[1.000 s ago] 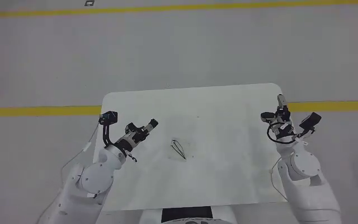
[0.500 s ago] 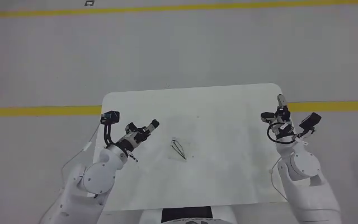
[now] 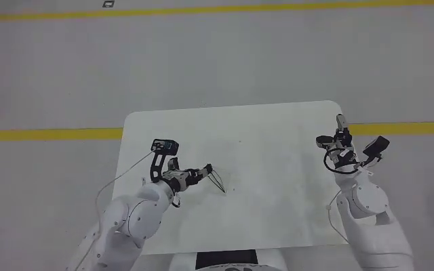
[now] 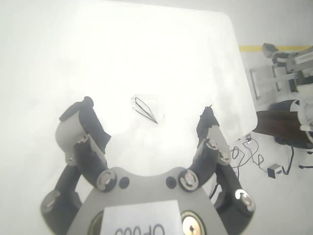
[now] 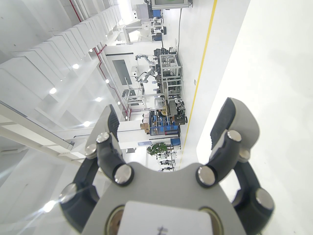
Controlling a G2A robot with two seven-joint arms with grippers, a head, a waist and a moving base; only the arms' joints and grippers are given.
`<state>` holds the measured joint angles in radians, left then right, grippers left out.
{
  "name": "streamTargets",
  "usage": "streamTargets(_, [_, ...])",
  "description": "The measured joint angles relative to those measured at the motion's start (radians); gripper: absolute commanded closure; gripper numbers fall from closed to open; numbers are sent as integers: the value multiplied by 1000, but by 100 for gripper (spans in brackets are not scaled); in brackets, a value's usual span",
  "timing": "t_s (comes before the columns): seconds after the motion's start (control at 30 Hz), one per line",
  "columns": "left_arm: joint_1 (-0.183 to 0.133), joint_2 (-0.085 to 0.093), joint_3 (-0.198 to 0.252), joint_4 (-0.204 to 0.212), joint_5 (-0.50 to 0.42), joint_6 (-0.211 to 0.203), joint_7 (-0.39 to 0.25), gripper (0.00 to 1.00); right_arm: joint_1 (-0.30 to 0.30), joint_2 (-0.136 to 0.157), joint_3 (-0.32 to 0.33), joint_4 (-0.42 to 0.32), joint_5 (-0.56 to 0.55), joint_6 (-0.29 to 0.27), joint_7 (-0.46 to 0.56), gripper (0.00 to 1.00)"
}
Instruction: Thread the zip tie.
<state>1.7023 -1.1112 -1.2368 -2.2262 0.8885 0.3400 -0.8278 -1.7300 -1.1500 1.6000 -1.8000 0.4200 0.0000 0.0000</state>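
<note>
White label (image 4: 144,215) on the base plate behind the left gripper (image 4: 146,107), print cropped and unreadable, second label (image 5: 162,221) behind the right gripper (image 5: 171,110), one stray stroke, nothing legible

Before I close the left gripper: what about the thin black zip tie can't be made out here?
- Ends of the thin black zip tie: head and tail too fine to tell apart, left wrist view.
- Whether it is already threaded: too small, top view.
- Gap between the left gripper and the tie: fingertip and tie run together, top view.
</note>
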Motion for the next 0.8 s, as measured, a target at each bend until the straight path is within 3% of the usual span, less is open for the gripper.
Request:
streamTargets(0.13, [-11,-8,9,12,62,0,-18,0,0,0,0,0,0,0,0,0])
streamTargets(0.53, [-12,-11,24,5,28,-1,0,0,0,0,0,0,0,0,0,0])
streamTargets(0.67, [-36,-27,58,30,73,0,-36,0,0,0,0,0,0,0,0,0])
streamTargets(0.8, [-53,-52,57,68,113,0,-79,0,0,0,0,0,0,0,0,0])
